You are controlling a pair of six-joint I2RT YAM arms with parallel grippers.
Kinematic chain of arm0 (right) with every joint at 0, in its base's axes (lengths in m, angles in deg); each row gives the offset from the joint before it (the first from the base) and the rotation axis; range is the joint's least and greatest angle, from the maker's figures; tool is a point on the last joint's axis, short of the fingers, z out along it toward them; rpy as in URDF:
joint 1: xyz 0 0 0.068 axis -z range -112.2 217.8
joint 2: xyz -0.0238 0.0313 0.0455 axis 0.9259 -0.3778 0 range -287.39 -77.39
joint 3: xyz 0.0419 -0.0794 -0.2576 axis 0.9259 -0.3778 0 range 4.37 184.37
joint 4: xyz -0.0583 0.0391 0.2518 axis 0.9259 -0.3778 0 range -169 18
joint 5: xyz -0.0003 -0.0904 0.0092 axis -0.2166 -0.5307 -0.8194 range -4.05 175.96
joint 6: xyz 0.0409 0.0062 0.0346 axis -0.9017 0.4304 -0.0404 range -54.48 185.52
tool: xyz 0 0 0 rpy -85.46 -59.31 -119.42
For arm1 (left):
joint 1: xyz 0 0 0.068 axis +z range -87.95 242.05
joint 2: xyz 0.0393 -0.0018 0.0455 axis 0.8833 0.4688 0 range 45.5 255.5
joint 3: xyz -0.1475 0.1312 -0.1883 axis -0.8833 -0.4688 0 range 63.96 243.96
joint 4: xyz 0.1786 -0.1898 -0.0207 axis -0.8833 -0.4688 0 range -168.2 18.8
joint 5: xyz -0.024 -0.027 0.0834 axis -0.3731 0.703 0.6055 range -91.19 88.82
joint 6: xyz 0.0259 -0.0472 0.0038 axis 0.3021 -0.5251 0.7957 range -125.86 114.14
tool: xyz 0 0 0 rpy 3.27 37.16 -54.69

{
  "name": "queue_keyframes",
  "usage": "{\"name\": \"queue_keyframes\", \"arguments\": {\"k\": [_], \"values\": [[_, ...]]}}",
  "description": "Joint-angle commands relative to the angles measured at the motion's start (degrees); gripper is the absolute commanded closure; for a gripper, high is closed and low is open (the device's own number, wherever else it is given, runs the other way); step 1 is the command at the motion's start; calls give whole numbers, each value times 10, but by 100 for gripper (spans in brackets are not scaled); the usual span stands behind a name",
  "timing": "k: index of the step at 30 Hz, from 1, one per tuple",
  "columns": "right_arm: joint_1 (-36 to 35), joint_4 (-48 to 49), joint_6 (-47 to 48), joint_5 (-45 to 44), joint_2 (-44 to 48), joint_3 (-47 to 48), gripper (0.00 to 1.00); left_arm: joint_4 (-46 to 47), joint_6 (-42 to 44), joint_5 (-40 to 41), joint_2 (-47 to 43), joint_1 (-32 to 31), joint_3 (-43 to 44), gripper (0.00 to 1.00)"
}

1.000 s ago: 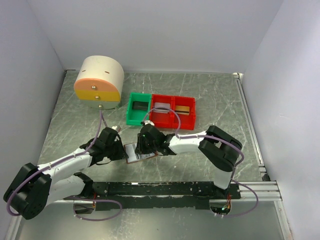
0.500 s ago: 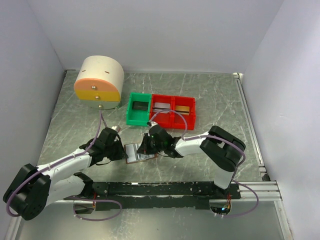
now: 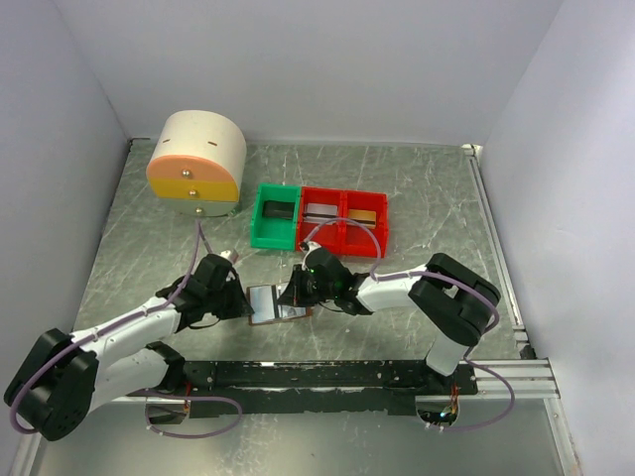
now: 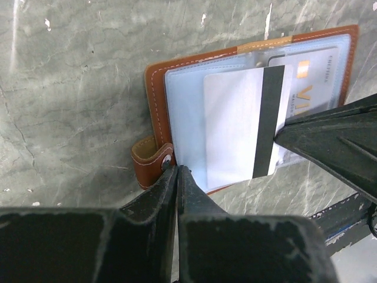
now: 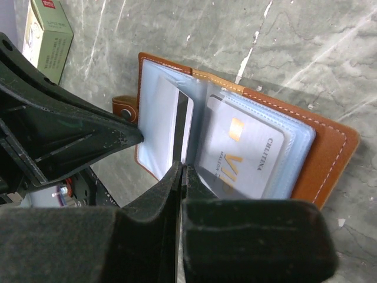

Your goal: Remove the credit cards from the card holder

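Left claw point(image 4: 177, 170): we see it pinched shut on the card holder point(image 4: 155, 100), tab point(image 4: 147, 162) beside its tips.
Right claw point(image 5: 181, 170): clamped tight on the white striped card point(image 5: 168, 115).

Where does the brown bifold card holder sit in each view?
Top external: brown leather bifold card holder with pale-blue sleeves, lying open just below centre.
Left wrist: upper centre to right edge.
Right wrist: centre, running to the right.
Shared landmark: white card with black stripe, half out of its sleeve, both wrist views.
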Motion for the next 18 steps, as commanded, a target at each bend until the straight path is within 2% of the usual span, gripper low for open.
{"name": "queue_keyframes", "arguments": {"k": [1,5,9,13,16,18], "values": [[4,7,-3,4,15,-8,100,-18,2,1,-20,-2,-4,84],[4,9,-3,7,6,-7,100,-49,2,-4,-46,-2,21,67],[5,11,-6,4,1,-9,100,-95,2,11,-91,-2,54,56],[5,13,-6,7,-4,-7,100,-88,4,-16,-111,-2,72,52],[5,19,-9,10,-7,-8,100,-29,5,-55,-95,-2,56,51],[5,23,-11,9,-8,-9,100,5,5,-76,-59,-2,46,56]]}}
